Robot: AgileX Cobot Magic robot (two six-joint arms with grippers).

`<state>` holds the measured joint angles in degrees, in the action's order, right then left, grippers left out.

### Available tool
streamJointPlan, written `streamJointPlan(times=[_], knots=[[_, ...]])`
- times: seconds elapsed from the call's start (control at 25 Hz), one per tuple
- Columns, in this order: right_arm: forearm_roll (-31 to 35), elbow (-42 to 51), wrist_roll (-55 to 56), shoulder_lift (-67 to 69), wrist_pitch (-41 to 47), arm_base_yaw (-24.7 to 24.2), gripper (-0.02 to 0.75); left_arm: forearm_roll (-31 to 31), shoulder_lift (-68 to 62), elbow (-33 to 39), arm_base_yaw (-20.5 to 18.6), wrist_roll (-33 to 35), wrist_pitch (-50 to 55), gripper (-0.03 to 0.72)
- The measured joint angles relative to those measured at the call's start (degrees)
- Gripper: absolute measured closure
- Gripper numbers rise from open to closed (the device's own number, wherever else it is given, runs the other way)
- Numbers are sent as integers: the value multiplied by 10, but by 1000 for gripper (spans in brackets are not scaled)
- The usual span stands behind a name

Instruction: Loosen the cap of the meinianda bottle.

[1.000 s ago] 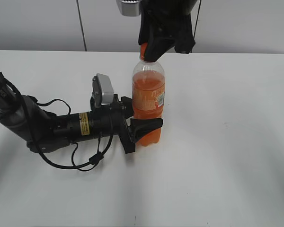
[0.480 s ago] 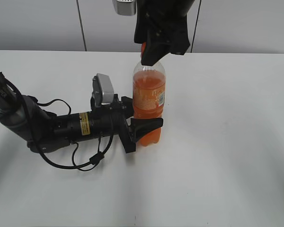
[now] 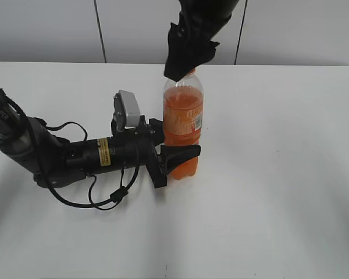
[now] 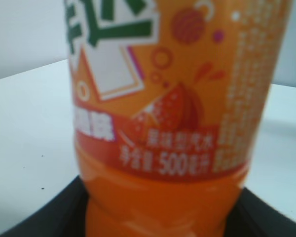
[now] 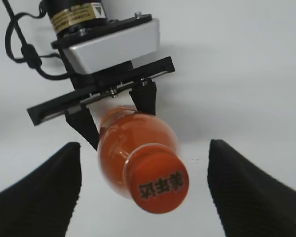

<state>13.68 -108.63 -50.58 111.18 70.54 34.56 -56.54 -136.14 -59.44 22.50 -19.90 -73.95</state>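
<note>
right claw spread wide, clear of cap; left claw clamps bottle.

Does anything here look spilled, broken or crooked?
Nothing stands out. The meinianda bottle stands upright on the white table, its cap on, no liquid spilled. The left gripper holds its lower body from the side, and the right gripper is spread open around the cap.

Meinianda bottle: clear glossy plastic with a smooth printed label band. Cap: smooth orange plastic, slight sheen. Right gripper fingers: matt black, finely textured. Table: smooth matt white.
</note>
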Motion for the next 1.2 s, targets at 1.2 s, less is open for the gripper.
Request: streamJointPlan(times=[1.2], knots=[[-37, 3, 506, -48, 0, 0, 153, 1, 0, 0, 0, -1, 0, 293]])
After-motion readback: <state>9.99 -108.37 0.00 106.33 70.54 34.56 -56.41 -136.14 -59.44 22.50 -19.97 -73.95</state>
